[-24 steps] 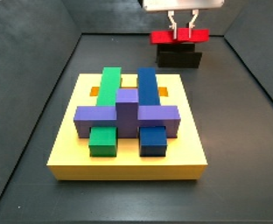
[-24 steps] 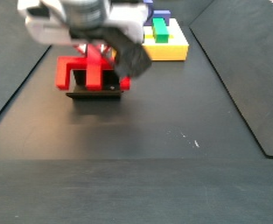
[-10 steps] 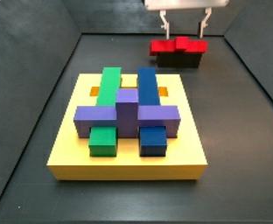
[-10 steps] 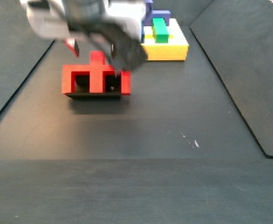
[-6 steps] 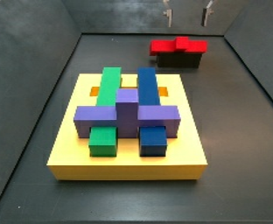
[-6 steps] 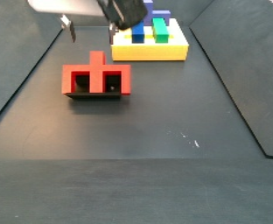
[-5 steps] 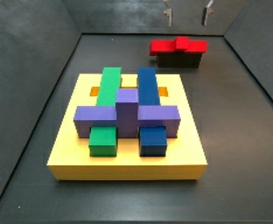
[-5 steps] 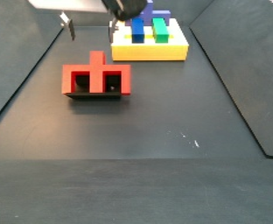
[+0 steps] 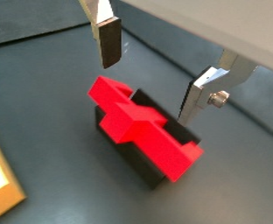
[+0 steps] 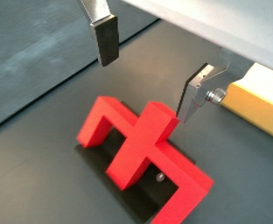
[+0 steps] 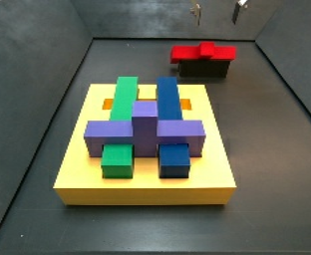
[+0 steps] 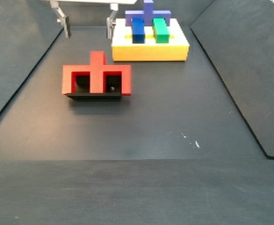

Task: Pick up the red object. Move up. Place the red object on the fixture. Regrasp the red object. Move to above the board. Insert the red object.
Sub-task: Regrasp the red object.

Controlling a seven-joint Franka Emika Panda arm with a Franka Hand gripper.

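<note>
Jaws of the gripper (image 9: 150, 74) stand wide apart and hold nothing; below the gap between them, clear of both fingers (image 10: 104, 39), the red object (image 9: 142, 129) rests on the fixture (image 11: 202, 69).

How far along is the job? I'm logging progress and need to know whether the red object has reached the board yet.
Not yet. Done: the red object sits on the fixture, released. In hand: nothing; the end effector hangs open above the piece, fingers apart and off it. Left: regrasp it, carry it above the board and insert it among the green, blue and purple blocks.
</note>
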